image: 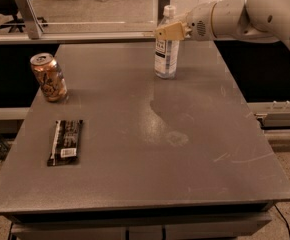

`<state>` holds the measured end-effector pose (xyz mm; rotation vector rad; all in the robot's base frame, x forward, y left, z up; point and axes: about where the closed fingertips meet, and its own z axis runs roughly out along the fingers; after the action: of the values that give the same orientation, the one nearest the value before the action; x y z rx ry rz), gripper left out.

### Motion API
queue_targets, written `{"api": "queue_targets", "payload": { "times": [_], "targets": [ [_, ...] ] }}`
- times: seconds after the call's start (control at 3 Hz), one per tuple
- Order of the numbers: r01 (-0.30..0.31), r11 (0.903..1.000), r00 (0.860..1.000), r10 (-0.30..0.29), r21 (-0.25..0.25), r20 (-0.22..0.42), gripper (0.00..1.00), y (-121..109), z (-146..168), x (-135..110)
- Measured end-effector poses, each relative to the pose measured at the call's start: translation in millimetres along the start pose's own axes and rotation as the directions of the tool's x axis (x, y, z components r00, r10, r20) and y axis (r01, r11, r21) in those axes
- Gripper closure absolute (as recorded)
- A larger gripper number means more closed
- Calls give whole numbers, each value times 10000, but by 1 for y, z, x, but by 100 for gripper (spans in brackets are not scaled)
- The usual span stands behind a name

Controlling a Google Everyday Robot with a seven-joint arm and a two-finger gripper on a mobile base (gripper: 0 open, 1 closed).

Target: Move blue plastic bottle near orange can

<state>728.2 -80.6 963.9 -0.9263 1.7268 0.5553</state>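
The blue plastic bottle (pixel 166 51) stands upright at the back middle of the grey table (pixel 135 149), with a white cap and a white label with dark text. The gripper (pixel 168 31) reaches in from the right on a white arm, with its tan fingers (pixel 172 31) at the bottle's upper part, just below the cap. The orange can (pixel 48 77) stands upright near the table's left edge, well left of the bottle.
A flat black snack bar wrapper (pixel 65 141) lies on the left front of the table. A metal rail (pixel 85 36) and an upright bracket (pixel 27 14) run behind the table's back edge. The white arm (pixel 255 14) spans the upper right.
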Motion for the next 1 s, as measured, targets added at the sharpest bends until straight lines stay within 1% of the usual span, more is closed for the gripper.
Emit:
{"api": "queue_targets", "payload": {
  "times": [0.33, 0.67, 1.0],
  "targets": [
    [-29, 10000, 10000, 29, -37, 0, 80, 1, 2, 1],
    [-32, 10000, 10000, 32, -85, -6, 100, 3, 5, 1],
    [-32, 9999, 10000, 32, -96, -6, 100, 3, 6, 1]
  ]
}}
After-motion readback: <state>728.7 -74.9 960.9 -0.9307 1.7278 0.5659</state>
